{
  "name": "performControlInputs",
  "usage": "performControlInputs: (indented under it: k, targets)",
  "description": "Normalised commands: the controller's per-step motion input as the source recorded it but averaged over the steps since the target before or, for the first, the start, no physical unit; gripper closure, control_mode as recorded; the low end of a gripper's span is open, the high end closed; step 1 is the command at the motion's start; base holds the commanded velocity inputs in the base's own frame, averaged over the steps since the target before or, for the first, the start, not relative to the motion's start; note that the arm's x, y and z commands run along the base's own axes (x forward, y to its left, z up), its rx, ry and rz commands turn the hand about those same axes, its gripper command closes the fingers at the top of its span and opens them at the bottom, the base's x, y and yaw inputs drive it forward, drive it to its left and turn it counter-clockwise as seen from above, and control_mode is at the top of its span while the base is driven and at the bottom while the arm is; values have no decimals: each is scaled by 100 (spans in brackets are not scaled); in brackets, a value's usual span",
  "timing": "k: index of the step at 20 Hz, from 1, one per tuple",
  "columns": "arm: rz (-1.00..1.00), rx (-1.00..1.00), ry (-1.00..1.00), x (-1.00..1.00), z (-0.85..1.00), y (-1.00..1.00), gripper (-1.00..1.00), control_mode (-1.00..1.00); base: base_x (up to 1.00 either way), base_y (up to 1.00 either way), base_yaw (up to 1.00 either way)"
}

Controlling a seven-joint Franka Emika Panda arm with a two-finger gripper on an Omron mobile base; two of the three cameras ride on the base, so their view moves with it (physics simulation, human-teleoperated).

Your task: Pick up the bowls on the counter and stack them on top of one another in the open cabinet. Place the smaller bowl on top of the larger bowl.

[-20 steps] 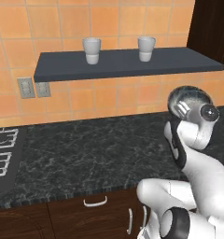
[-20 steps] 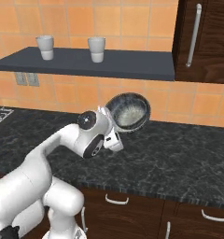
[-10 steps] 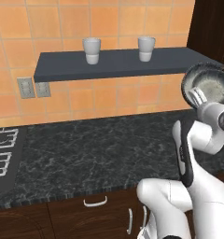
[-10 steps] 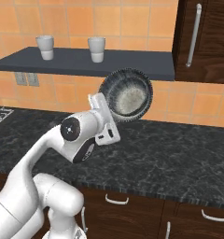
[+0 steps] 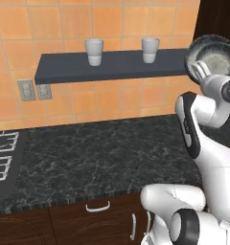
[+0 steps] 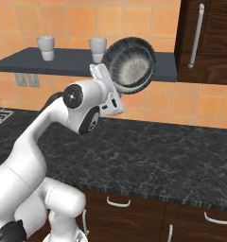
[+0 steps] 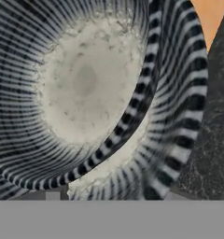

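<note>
Gripping the bowls [image 6: 129, 64], nested and tipped on edge, your pincer [image 6: 111, 82] sits beside the open cabinet [image 6: 63, 64].

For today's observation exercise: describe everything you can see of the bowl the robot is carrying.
The bowl is round, with a dark ribbed wall and a pale speckled inside, stone-like in look. It is tipped on edge, its opening facing the cameras, raised in the air above the counter at the height of the shelf. The gripper holds it at its lower rim.
</note>
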Motion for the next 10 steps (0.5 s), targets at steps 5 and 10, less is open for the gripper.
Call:
performControlInputs:
  k: [5, 10]
  targets:
    - [10, 4, 44, 66, 100, 0, 100, -100, 0, 0, 0]
    - [1, 2, 7, 40, -1, -7, 100, -100, 0, 0, 0]
